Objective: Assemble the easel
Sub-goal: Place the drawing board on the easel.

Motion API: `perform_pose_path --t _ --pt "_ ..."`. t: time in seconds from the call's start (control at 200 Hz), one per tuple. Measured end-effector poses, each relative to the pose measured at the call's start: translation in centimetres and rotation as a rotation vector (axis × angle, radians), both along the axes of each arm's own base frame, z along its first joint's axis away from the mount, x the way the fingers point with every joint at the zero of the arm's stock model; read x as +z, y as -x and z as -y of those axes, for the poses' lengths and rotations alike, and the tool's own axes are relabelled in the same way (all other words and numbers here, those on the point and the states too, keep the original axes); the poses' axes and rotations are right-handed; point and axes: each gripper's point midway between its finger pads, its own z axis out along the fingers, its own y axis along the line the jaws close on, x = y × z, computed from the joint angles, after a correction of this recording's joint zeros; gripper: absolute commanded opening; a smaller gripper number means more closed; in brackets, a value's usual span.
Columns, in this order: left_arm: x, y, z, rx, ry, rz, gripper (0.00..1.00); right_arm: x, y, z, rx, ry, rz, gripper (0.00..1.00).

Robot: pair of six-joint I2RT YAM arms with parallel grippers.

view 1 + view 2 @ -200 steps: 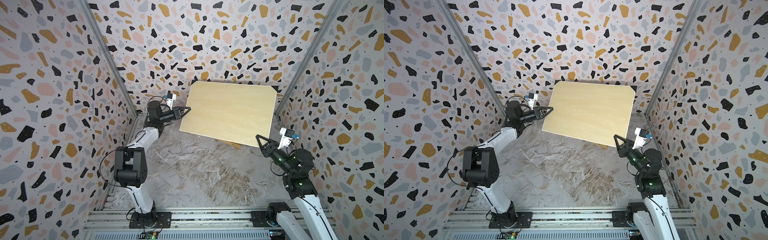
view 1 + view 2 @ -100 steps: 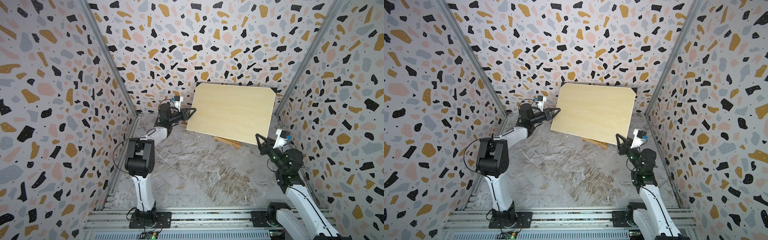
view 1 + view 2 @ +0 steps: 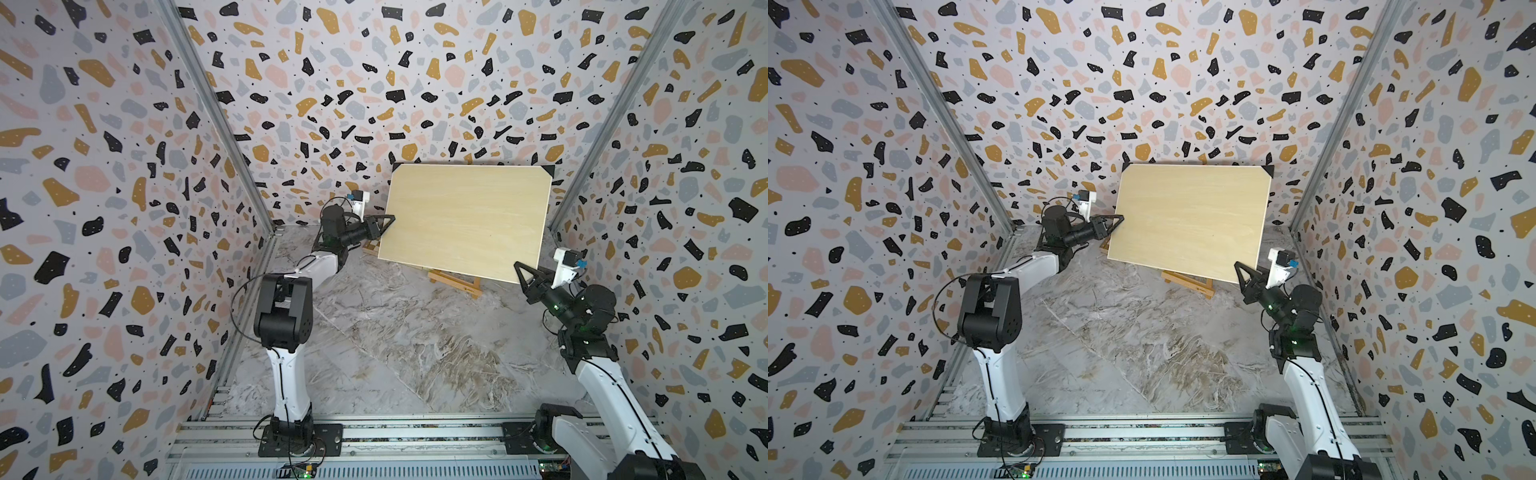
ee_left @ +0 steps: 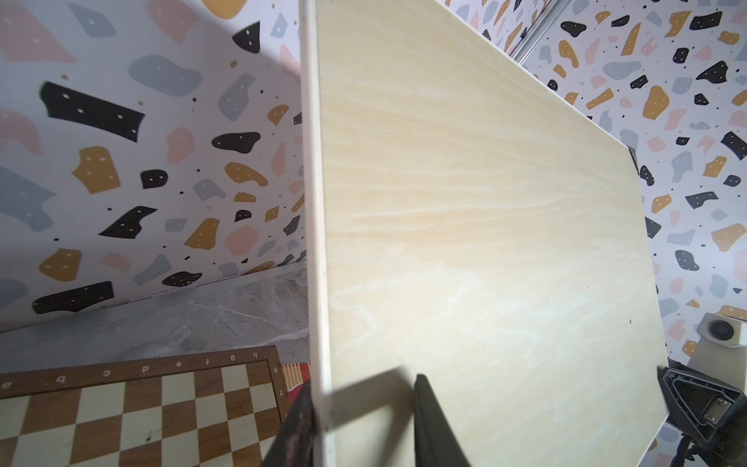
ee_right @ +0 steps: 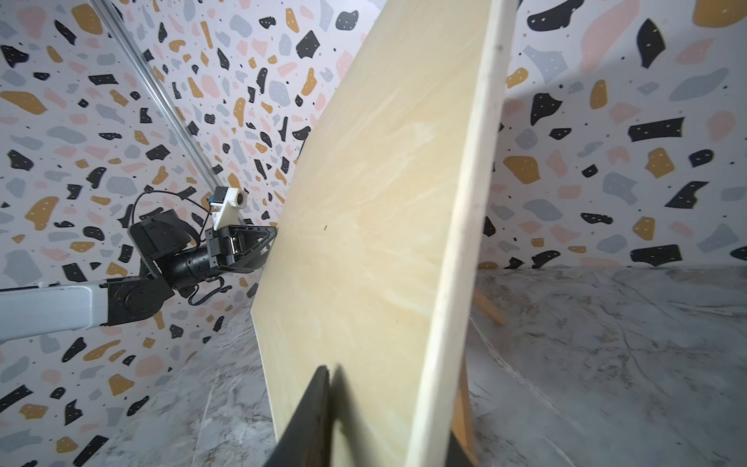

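Terrazzo walls on 3 sides, marbled tabletop [image 3: 395, 357] below. Left pincer [image 3: 388, 219] clamps the left edge of the pale board [image 3: 465, 220], 1 finger on each face. A chessboard [image 3: 371, 248] corner peeks out beneath. The board hangs clear of the tabletop, steeper and nearer the back wall than 1 second ago. The easel [image 3: 455, 283] sits on the tabletop behind the board's lower edge, right of centre, and more of its foot shows than before. Right pincer [image 3: 520, 269] grips the board's lower right corner.

Both top views look down; wrist views closely face the board [image 4: 485, 242].
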Motion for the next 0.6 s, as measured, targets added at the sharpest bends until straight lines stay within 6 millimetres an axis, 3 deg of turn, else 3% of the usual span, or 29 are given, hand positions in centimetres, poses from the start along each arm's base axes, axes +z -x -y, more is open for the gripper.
perform_pose_path --t 0.155,0.26,0.375,0.486,0.596 --pt "5.3 3.0 -3.8 0.011 0.057 0.025 0.00 3.1 1.8 -2.6 0.121 -0.048 -0.001 0.00" --pt "8.5 5.2 -5.2 0.006 0.100 0.053 0.00 3.8 2.9 -3.7 0.206 -0.102 -0.021 0.00" --pt "9.9 7.4 -6.5 0.012 0.133 0.022 0.00 4.3 4.0 -4.5 0.283 -0.153 -0.063 0.00" --pt "10.2 9.8 -7.8 0.044 0.137 -0.036 0.09 5.5 4.9 -5.1 0.345 -0.193 -0.089 0.00" --pt "12.3 12.8 -8.7 0.101 0.098 -0.029 0.13 6.8 5.6 -5.4 0.390 -0.236 -0.113 0.00"
